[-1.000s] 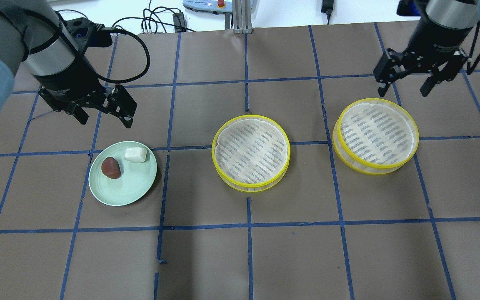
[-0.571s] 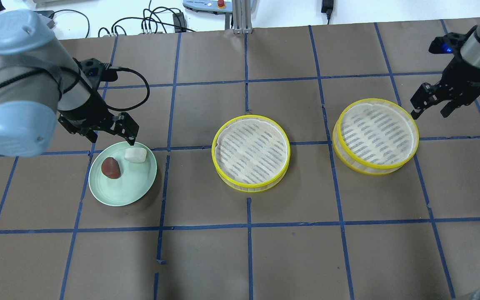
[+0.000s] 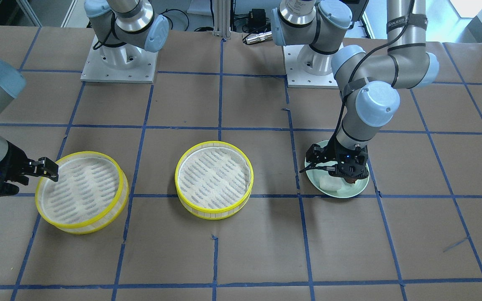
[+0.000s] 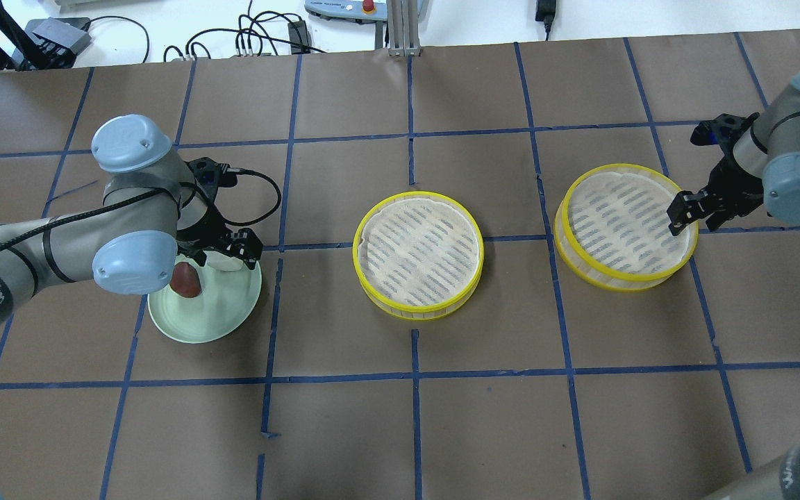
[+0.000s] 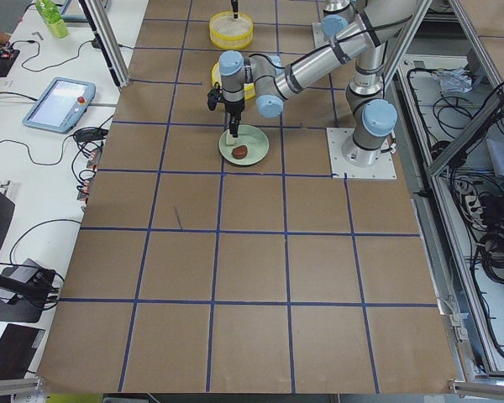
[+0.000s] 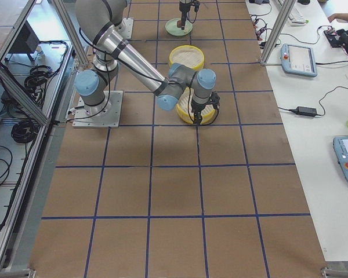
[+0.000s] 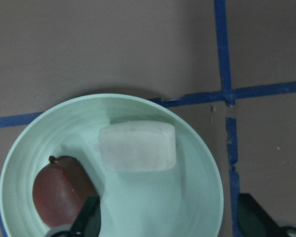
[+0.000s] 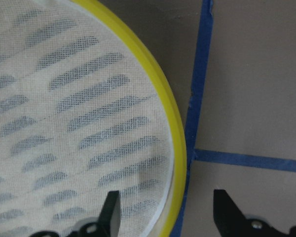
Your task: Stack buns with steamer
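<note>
The white bun [image 7: 137, 146] and the reddish-brown bun [image 7: 61, 190] lie on a pale green plate [image 7: 197, 197]. My left gripper [image 4: 223, 255] is low over the plate and open, with the white bun just ahead of its fingers [image 7: 91, 217]. In the overhead view it hides most of the white bun; the brown bun [image 4: 185, 281] shows beside it. One empty steamer tier [image 4: 417, 253] sits mid-table and the other [image 4: 626, 226] to its right. My right gripper [image 4: 693, 221] is open and straddles that tier's right rim [image 8: 177, 148], one finger [image 8: 111, 210] over the floor and one outside.
Brown paper with blue tape lines covers the table. Cables and a control box lie beyond the far edge [image 4: 268, 31]. The arm bases [image 3: 119, 62] stand at the robot's side of the table.
Both arms have come down. My left gripper moved from behind the plate to low over the white bun. My right gripper dropped from high at the far right onto the right tier's rim.
</note>
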Controlling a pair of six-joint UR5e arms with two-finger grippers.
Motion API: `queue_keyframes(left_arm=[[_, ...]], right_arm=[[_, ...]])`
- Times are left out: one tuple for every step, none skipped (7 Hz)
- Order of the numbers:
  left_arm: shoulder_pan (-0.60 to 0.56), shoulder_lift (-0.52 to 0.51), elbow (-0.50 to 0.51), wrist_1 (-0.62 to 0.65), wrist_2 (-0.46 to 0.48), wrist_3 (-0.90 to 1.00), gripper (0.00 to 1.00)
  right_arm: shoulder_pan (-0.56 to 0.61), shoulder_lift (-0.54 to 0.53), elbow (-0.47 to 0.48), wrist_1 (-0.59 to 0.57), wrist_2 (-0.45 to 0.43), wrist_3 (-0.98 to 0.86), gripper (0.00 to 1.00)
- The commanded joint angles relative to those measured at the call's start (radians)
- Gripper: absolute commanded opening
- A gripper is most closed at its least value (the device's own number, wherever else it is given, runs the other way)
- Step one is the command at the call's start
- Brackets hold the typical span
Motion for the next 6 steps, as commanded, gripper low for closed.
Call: queue_keyframes(left_arm=[[0.001, -0.038, 0.008, 0.069, -0.002, 0.003, 0.72], [0.001, -0.038, 0.012, 0.074, -0.002, 0.003, 0.16], [0.001, -0.030, 0.021, 0.105, -0.002, 0.007, 0.00], [-0.005, -0.004, 0.041, 0.114, 0.003, 0.001, 0.00], [-0.034, 0.054, 0.058, 0.061, 0.002, -0.044, 0.00], [-0.091, 0.116, 0.078, -0.040, -0.012, -0.159, 0.00]], right_arm=[[-0.001, 0.004, 0.003, -0.015, -0.001, 0.000, 0.08], [-0.001, 0.002, 0.002, -0.015, -0.003, 0.000, 0.07], [-0.001, 0.001, -0.004, -0.014, -0.006, 0.000, 0.07], [-0.001, -0.007, -0.033, -0.006, -0.010, 0.013, 0.06], [-0.001, -0.016, -0.088, 0.036, -0.007, 0.041, 0.06], [-0.001, -0.078, -0.162, 0.166, -0.001, 0.041, 0.06]])
